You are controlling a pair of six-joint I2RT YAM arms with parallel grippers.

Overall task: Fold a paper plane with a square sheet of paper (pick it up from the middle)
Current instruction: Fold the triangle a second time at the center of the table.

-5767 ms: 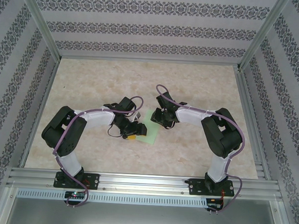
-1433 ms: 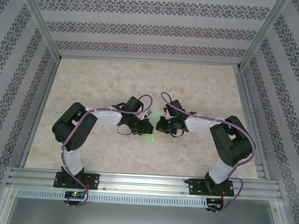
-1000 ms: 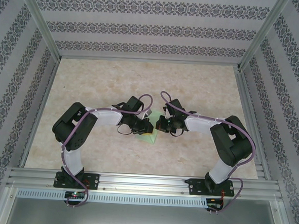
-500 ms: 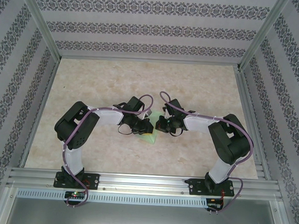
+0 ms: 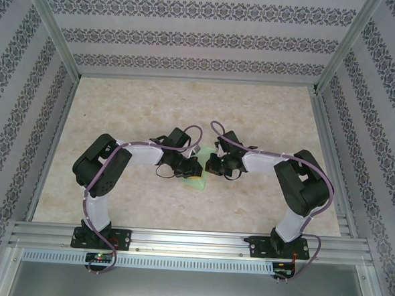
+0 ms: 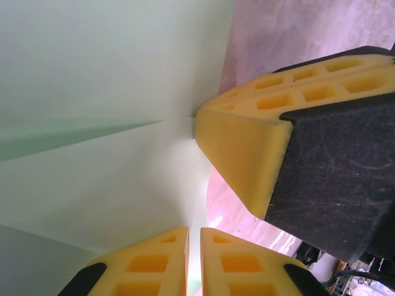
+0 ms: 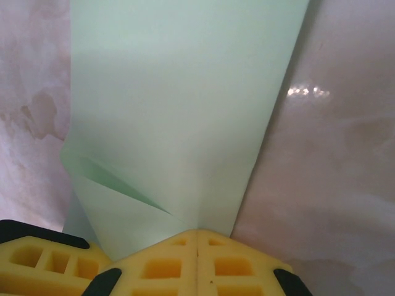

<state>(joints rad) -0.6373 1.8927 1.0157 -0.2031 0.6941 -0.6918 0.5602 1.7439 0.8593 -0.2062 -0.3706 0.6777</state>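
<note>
The square sheet of paper (image 5: 197, 181), pale green and folded with creases, lies on the table between the two grippers. My left gripper (image 5: 193, 169) comes in from the left. In the left wrist view my left gripper (image 6: 194, 253) is nearly shut on an edge of the paper (image 6: 111, 80), with a thin sliver showing between the yellow pads. My right gripper (image 5: 210, 166) faces it from the right. In the right wrist view my right gripper (image 7: 197, 243) is shut, its tip resting on the paper (image 7: 179, 92) where a crease ends. The right gripper's finger (image 6: 241, 142) touches that crease.
The marbled beige table (image 5: 186, 107) is boxed in by patterned walls (image 5: 204, 38) at the back and sides. An aluminium rail (image 5: 192, 241) carrying both arm bases runs along the near edge. Open tabletop lies behind and beside the grippers.
Since several seconds ago both grippers have drawn closer together over the paper, which now looks narrower. Over the last second the arms have hardly moved.
</note>
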